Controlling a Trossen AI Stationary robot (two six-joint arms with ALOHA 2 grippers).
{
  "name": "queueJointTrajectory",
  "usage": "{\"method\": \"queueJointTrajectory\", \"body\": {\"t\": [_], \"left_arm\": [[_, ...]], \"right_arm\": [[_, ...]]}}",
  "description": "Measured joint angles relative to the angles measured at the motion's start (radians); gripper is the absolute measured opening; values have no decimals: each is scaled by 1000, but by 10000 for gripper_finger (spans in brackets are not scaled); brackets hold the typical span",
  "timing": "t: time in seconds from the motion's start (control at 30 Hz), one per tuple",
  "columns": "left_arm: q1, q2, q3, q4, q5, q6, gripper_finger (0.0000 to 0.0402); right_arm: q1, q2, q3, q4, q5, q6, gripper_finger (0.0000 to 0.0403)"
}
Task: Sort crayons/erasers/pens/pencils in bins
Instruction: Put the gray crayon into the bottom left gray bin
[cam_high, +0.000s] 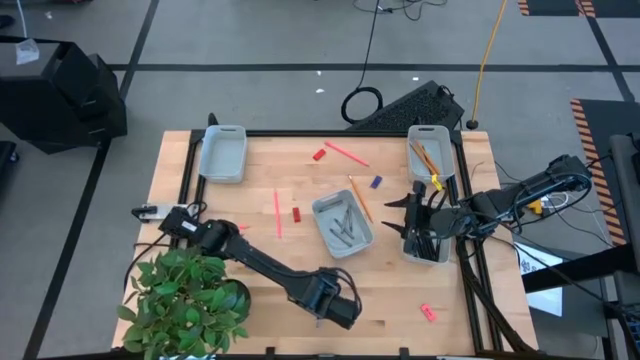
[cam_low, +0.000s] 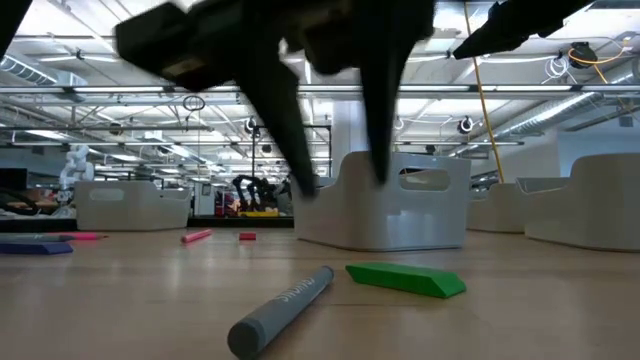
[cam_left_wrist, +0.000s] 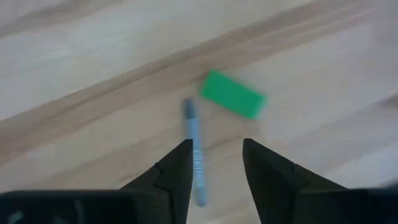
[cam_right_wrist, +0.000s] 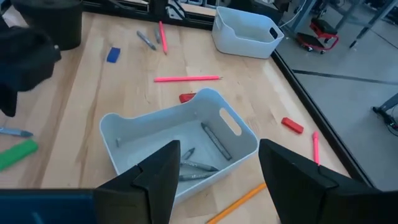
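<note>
Count, high view: four bins on the table. One at the far left corner (cam_high: 223, 153), holding nothing I can make out; one at centre (cam_high: 343, 224) with grey crayons (cam_high: 346, 228) in it; two along the right edge, the farther (cam_high: 431, 150) with orange pencils (cam_high: 424, 157), the nearer (cam_high: 428, 245) largely under my right arm.

Loose on the wood: three pink pencils, one far of centre (cam_high: 346, 152), one left of the centre bin (cam_high: 277, 213), one by my left arm; one orange pencil (cam_high: 360, 198) just beside that bin's right wall. Erasers: red ×2 (cam_high: 319, 155) (cam_high: 297, 214), blue ×2 (cam_high: 376, 182), pink-red ×1 near the front right (cam_high: 428, 313).

My left gripper (cam_left_wrist: 214, 163) hangs at the front edge, fingers spread, gripping nothing. Directly below it lies one grey crayon (cam_left_wrist: 194, 149), long and slim, its printing unreadable. One green eraser (cam_left_wrist: 232, 94), a flat wedge-like block, sits just beside the crayon's tip, not touching. Both are hidden under the gripper in the high view; the low view shows them close to the camera.

My right gripper (cam_right_wrist: 217, 163) is above the right-edge bins, fingers apart, holding nothing. Its wrist view shows about four crayons in the centre bin; exact count uncertain where they overlap.
</note>
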Motion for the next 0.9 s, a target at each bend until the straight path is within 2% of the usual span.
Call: {"method": "queueJointTrajectory", "body": {"t": [0.2,0.47,0.9], "left_arm": [[-5,1,-78,9,59,14,117],[-3,1,-137,215,73,48,110],[-3,-4,-163,49,59,72,113]], "right_arm": [[0,0,0,0,0,0,213],[0,0,0,0,0,0,212],[0,1,0,0,0,3,212]]}}
